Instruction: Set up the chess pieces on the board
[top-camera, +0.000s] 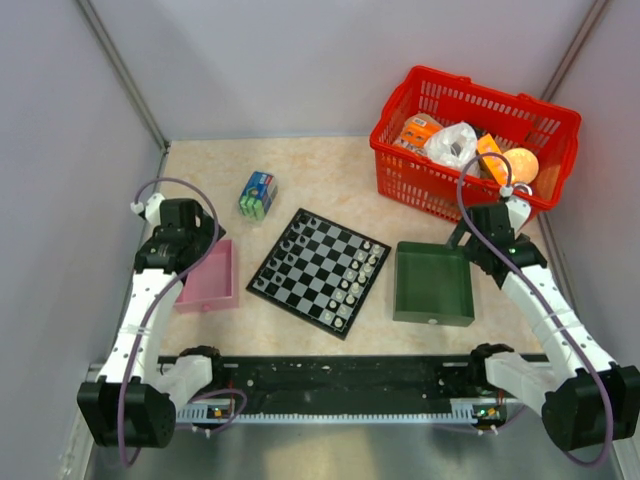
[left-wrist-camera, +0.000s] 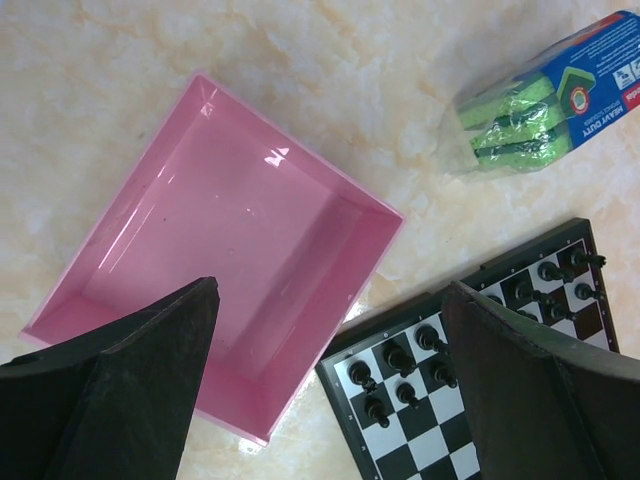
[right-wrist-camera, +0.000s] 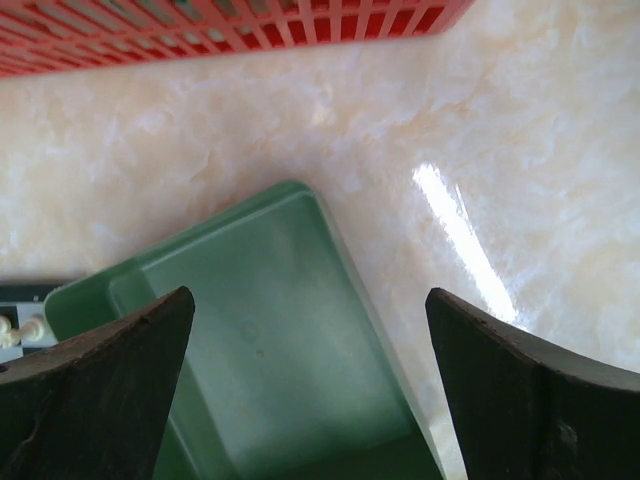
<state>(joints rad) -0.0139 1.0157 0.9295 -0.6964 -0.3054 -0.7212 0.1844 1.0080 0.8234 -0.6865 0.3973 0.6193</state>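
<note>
Left gripper (left-wrist-camera: 330, 290): spread wide, empty, above pink tray (left-wrist-camera: 220, 210).
Right gripper (right-wrist-camera: 310, 295): spread wide, empty, over green tray (right-wrist-camera: 270, 290).
Board (top-camera: 312, 272): cropped in wrist views; black chess pieces (top-camera: 356, 276) clearly resolvable in the left one.

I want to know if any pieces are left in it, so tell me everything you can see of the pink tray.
The pink tray is a shallow, glossy plastic box with low walls and a flat floor, and it is empty. It lies flat on the marbled tabletop, just left of the board, whose corner comes close to one wall. The open left gripper hangs over it without touching it.
</note>
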